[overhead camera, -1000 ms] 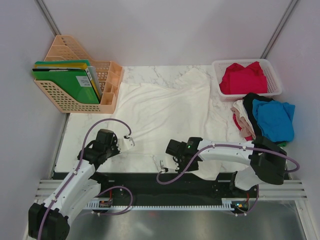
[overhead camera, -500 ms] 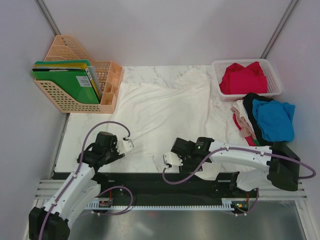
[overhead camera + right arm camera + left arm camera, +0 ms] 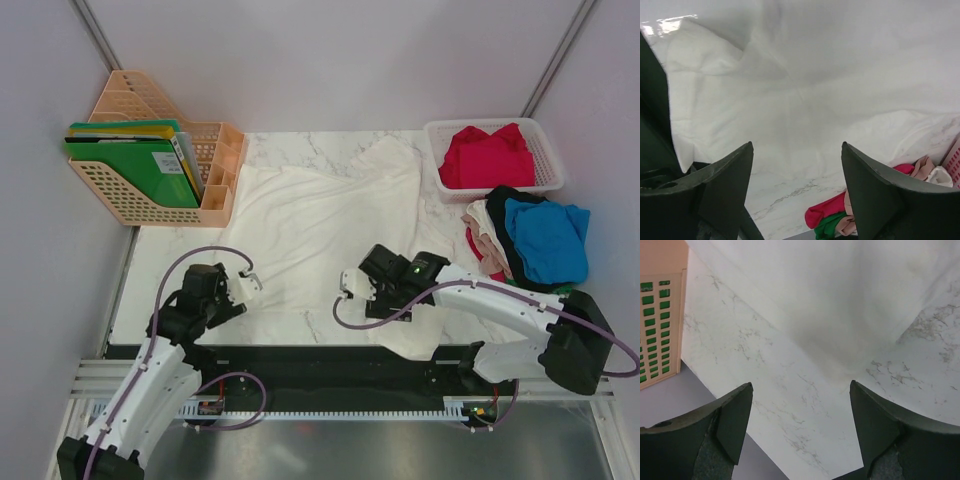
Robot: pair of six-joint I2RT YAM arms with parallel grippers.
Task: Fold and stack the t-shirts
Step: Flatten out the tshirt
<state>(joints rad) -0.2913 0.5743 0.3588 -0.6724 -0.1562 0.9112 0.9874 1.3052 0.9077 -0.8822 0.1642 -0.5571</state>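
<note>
Cloth covers most of our marble table [image 3: 180,265]: the large white t-shirt [image 3: 330,210] lies spread and rumpled. Our left gripper [image 3: 800,405] hangs released, jaws wide and empty, just off that shirt's near left edge over bare marble. Our right gripper [image 3: 796,167] is also released, holding nothing, above the shirt's near right part. Just beside the shirt's right side we see the blue t-shirt [image 3: 545,238], black t-shirt [image 3: 500,195] and beige t-shirt [image 3: 482,225] heaped together. Off its far right corner, the red t-shirt [image 3: 487,155] sits in the white basket [image 3: 548,150]. The peach rack [image 3: 150,205] of green folders [image 3: 130,165] stands at its far left corner.
</note>
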